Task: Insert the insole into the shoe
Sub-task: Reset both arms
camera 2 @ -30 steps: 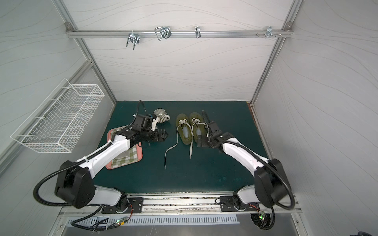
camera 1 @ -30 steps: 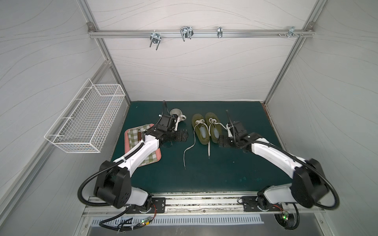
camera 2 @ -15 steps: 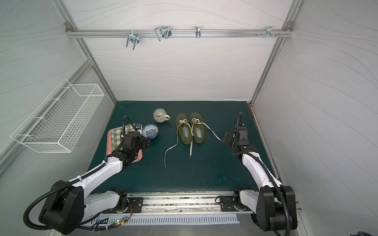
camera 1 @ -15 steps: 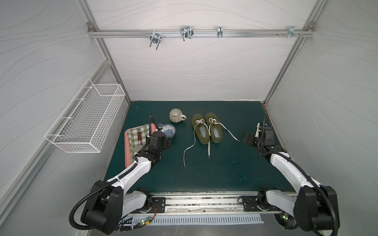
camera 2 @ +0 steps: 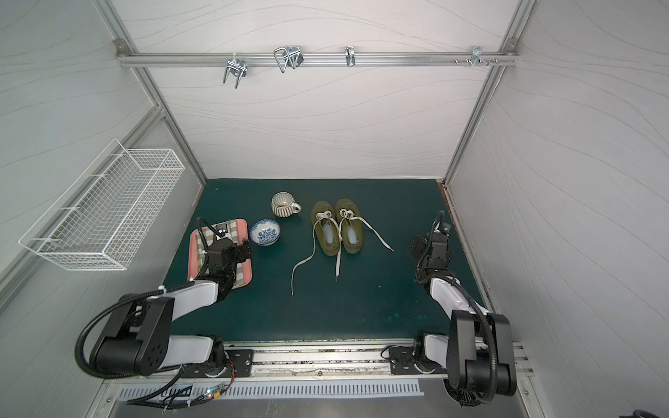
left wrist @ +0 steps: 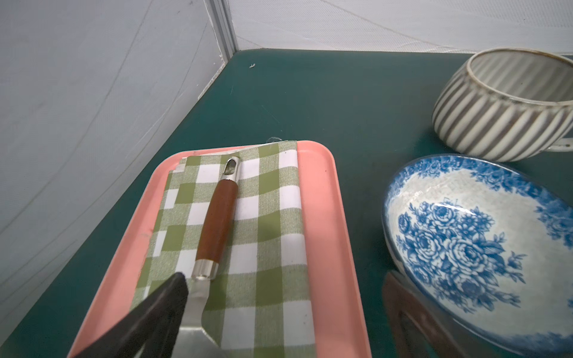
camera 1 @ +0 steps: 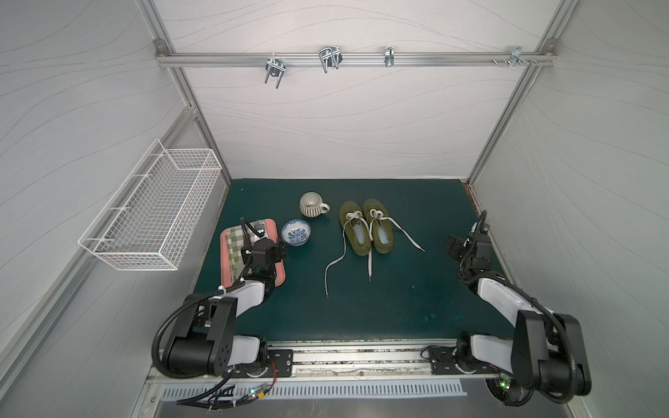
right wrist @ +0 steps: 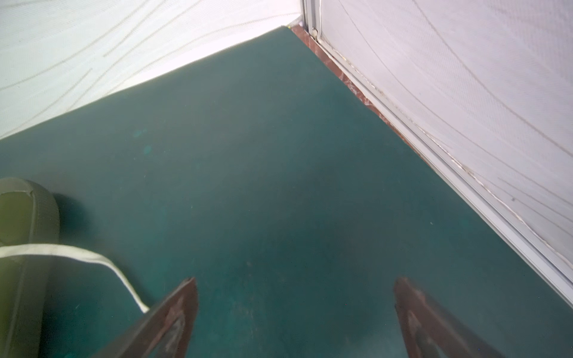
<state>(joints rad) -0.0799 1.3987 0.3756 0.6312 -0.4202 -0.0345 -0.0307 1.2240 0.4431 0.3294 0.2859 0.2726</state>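
**1. Pincers.** My left pincer [camera 1: 279, 250] and right pincer [camera 1: 452, 246] are both spread wide and carry nothing. Each hangs at its own flank of the worktop [camera 1: 398, 307], well apart from the shoes [camera 1: 379, 217] that stand between them. Judged purpose: to leave the shoes free of contact and in plain sight.

**2. Task item.** The shoes stand side by side, toes pointing away from both pincers. A pale insole [camera 1: 359, 233] shows in the opening of each shoe, and none lies loose on the worktop. I judge insertion complete. How well they seat under the toe caps is hidden.

**3. Surroundings.** Below the left pincer lies a tray [camera 1: 226, 260] carrying a checked cloth [left wrist: 273, 235] and a spatula [left wrist: 220, 217]. A bowl [camera 1: 296, 232] sits just beside its inboard finger, and a mug [camera 1: 311, 204] stands beyond the bowl. Below the right pincer is bare worktop, with the side wall close outboard.

**4. Obstructions.** Untied laces [camera 1: 335, 264] trail from the shoes towards both pincers, and one ends near the right pincer's inboard finger. Any reach back to the shoes should clear the laces and, on the left, the bowl.
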